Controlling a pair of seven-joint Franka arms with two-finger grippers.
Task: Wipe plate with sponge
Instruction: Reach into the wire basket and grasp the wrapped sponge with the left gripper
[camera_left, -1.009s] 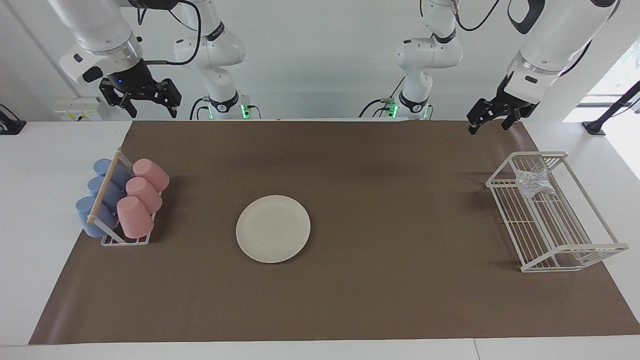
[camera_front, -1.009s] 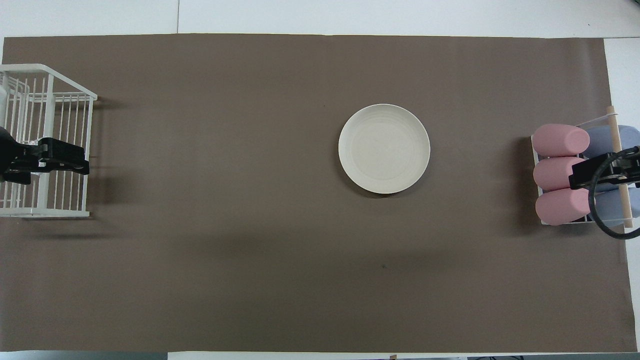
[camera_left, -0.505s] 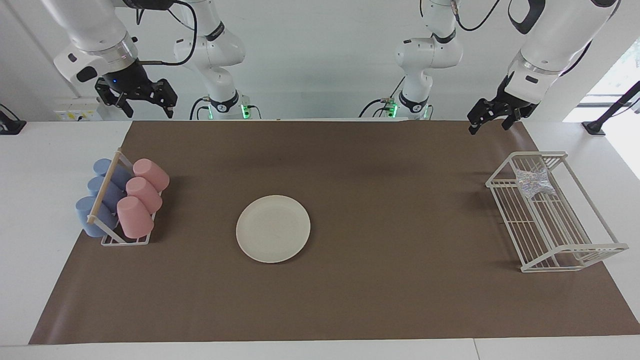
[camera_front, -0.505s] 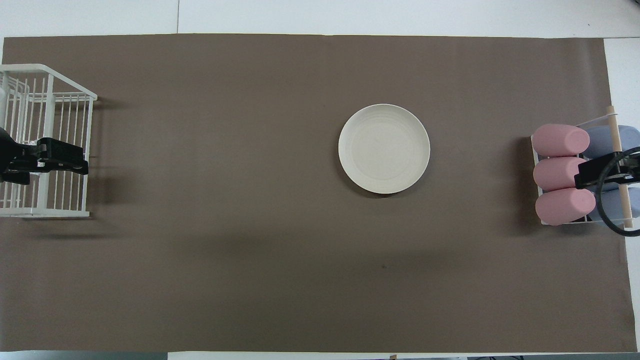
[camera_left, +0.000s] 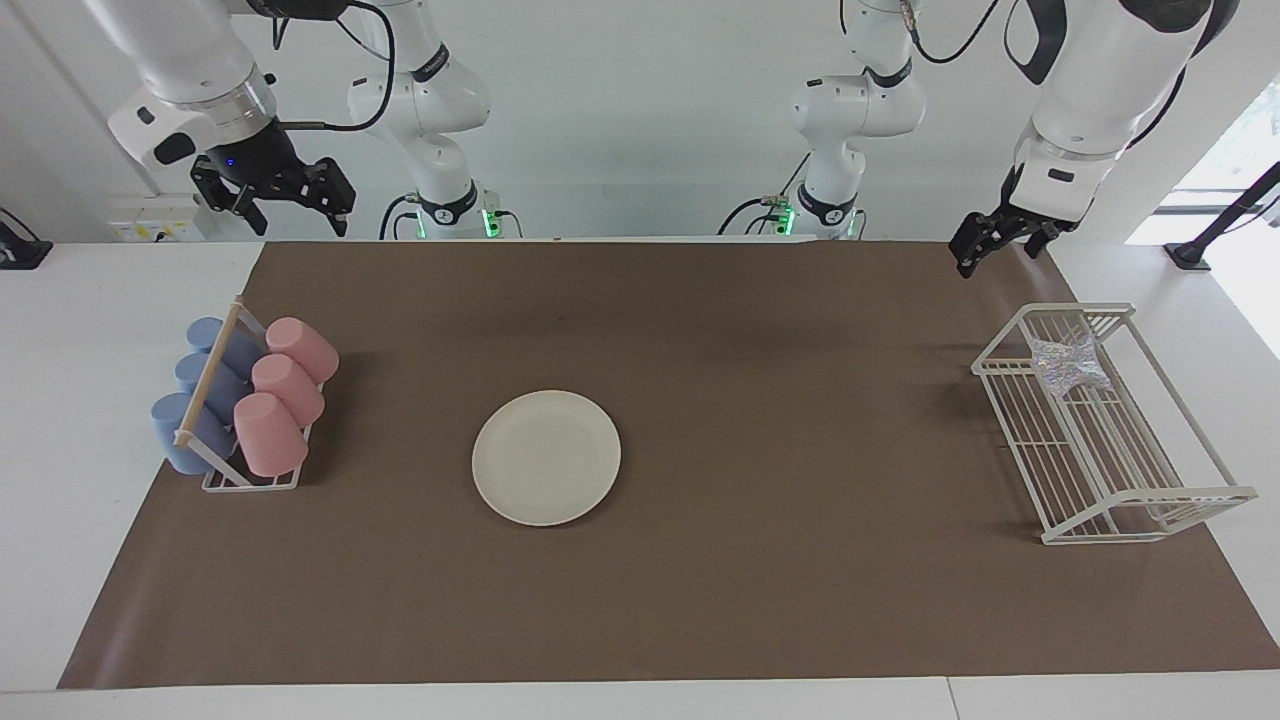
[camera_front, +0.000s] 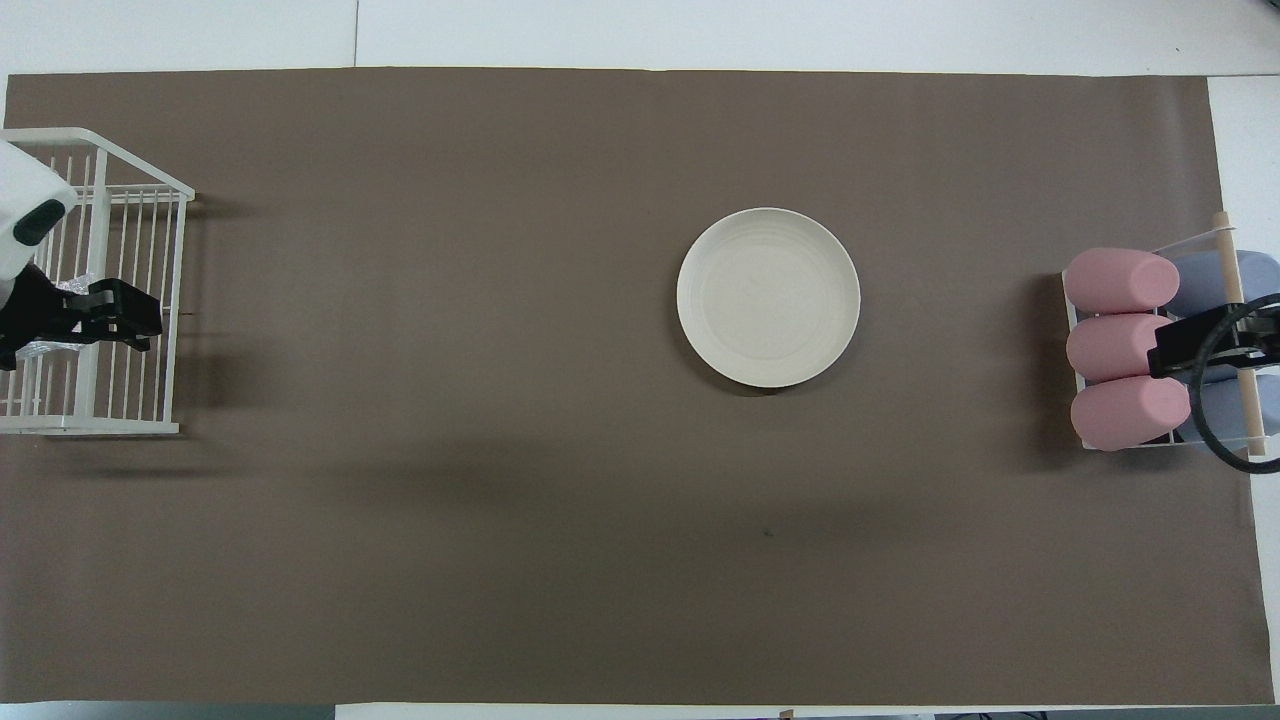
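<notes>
**Sponge waits in the wire rack, plate lies bare at mid-table**

At the middle of the brown mat (camera_left: 760, 600) that covers the worktop lies the plate (camera_left: 546, 457), round and cream-white, flat, with nothing on it or touching it. It sits in open space, probably so that either arm can reach it for wiping.

At the left arm's end of the worktop stands a white wire rack (camera_left: 1150, 497). The sponge (camera_left: 1070, 364), a crinkled silvery pad, rests inside the rack at the end nearer the robots — well apart from the plate. The left gripper (camera_left: 992, 245) hangs in the air over the mat's corner at the robots' edge, near the rack but not touching it. Its fingers are spread. Judging by its place, this arm is the one set to fetch the sponge, and the wiping has not begun.

At the right arm's end stands a cup rack (camera_left: 232, 470) with a wooden rail, holding three pink cups (camera_left: 283, 394) and three blue cups (camera_left: 197, 404) lying tilted on their sides. The right gripper (camera_left: 290, 208) hangs high over the other corner at the robots' edge — its fingers spread, holding nothing. This arm appears to wait.

No brand, label or readable writing shows on any object.
</notes>
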